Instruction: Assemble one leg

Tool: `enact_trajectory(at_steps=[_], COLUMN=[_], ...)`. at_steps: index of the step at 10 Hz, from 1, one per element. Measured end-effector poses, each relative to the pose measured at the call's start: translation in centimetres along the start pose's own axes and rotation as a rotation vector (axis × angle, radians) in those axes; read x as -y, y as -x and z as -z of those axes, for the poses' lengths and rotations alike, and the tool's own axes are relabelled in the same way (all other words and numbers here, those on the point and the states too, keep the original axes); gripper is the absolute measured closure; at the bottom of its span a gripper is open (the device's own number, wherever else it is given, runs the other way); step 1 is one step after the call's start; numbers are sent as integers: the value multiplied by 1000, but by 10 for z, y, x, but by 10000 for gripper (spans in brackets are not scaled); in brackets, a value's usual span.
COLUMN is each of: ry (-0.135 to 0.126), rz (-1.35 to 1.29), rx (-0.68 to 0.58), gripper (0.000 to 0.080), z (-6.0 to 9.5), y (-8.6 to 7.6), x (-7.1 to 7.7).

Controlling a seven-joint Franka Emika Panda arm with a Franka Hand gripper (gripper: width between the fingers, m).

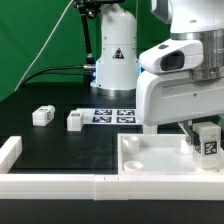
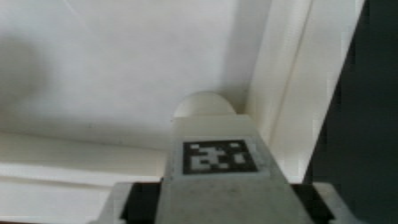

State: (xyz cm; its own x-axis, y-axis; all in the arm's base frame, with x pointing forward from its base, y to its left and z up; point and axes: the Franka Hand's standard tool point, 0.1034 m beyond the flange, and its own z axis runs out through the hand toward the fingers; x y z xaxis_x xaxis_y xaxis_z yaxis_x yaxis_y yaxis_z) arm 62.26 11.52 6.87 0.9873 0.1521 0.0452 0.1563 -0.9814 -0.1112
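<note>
My gripper (image 1: 205,140) is shut on a white leg (image 1: 207,140) with a black-and-white tag, holding it upright over the right side of the large white tray-like piece (image 1: 150,162). In the wrist view the held leg (image 2: 217,150) fills the middle, its far end at a round corner socket (image 2: 210,104) of the tray piece (image 2: 107,70), next to the raised rim. Dark finger pads (image 2: 146,200) flank the leg. Two more legs (image 1: 43,116) (image 1: 76,120) lie on the black table at the exterior view's left.
The marker board (image 1: 112,115) lies flat behind the tray piece. A white rail (image 1: 60,186) runs along the front edge, with a short white wall (image 1: 10,150) at the exterior view's left. The robot base (image 1: 115,60) and cables stand at the back.
</note>
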Motion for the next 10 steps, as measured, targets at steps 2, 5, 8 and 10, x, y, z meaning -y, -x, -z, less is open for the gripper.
enact_trajectory(at_steps=[2,5,8,10], ry=[0,-6,-6,-13], rz=[-338,-717,-1068,-1227], rx=[1,-1,2,3], gripper=[511,509,509,509], z=[0,-1,-1,-1], y=[0,0,-1,-1], x=[2,2,4,4])
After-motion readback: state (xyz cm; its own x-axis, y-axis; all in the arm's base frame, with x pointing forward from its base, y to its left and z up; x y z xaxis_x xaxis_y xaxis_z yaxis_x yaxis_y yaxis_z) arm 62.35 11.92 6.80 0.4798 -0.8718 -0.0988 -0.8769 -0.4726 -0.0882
